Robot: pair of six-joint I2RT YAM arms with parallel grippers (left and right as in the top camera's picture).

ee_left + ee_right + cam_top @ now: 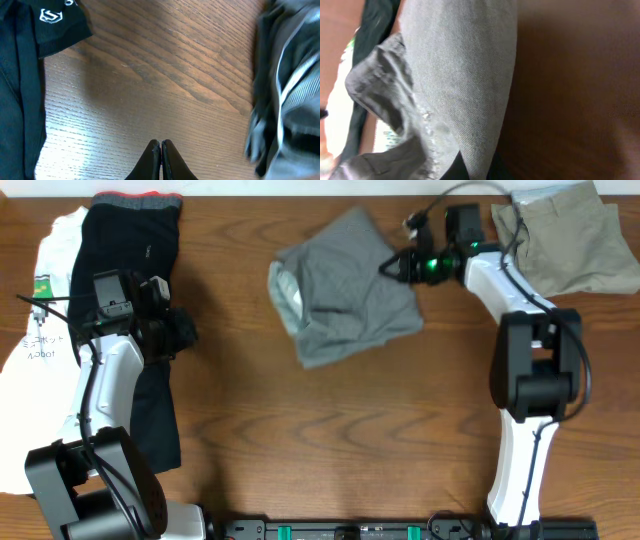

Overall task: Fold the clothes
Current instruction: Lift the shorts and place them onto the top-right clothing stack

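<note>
A grey garment (345, 288) lies partly folded on the table at centre top. My right gripper (392, 266) is shut on its right edge; in the right wrist view the grey cloth (460, 75) runs down between the dark fingers (475, 170). My left gripper (183, 330) is shut and empty, over the edge of a black garment (125, 250) at the left. In the left wrist view its closed fingertips (161, 150) hover above bare wood, with black cloth (20, 75) at left and the grey garment (290, 90) at right.
A white garment with a printed label (45, 290) lies under the black one at the far left. A folded khaki garment (570, 235) sits at the top right corner. Bare wood table (340, 430) fills the middle and front.
</note>
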